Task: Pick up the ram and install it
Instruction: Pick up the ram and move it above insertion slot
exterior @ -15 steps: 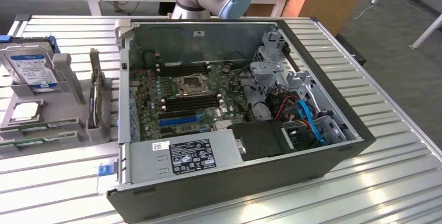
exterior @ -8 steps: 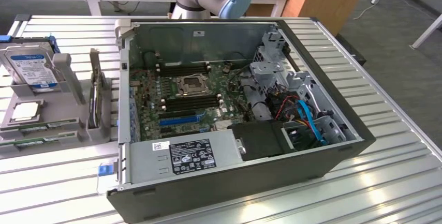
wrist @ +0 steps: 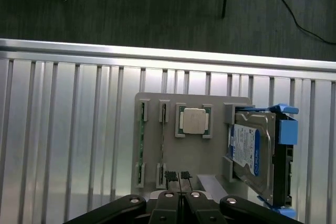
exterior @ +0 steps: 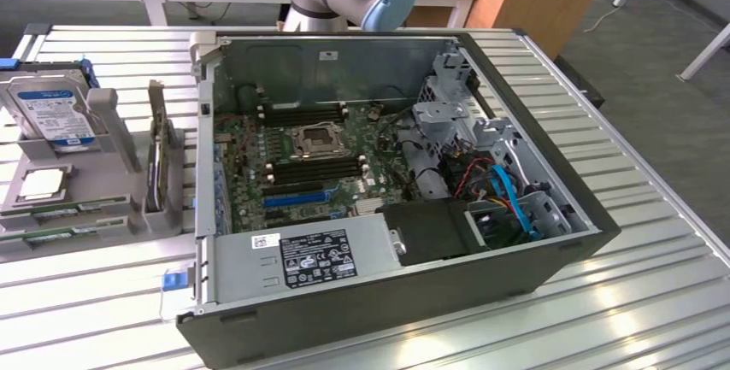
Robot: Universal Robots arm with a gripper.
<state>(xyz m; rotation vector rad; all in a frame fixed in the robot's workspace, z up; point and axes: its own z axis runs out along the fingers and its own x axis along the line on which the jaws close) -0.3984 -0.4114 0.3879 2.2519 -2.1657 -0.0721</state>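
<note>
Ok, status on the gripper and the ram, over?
Gripper shut, empty, clear of parts tray. Ram in its tray slot, untouched. Processor and hard drive beside it, nothing blocking.

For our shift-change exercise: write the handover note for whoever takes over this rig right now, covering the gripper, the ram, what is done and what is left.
Gripper: shut, holding nothing, over the grey tray.
Ram: seated in the tray, alongside the processor chip and hard drive.
Done: nothing; ram not picked up.
Left: pick-up, then install in the open computer case.
</note>
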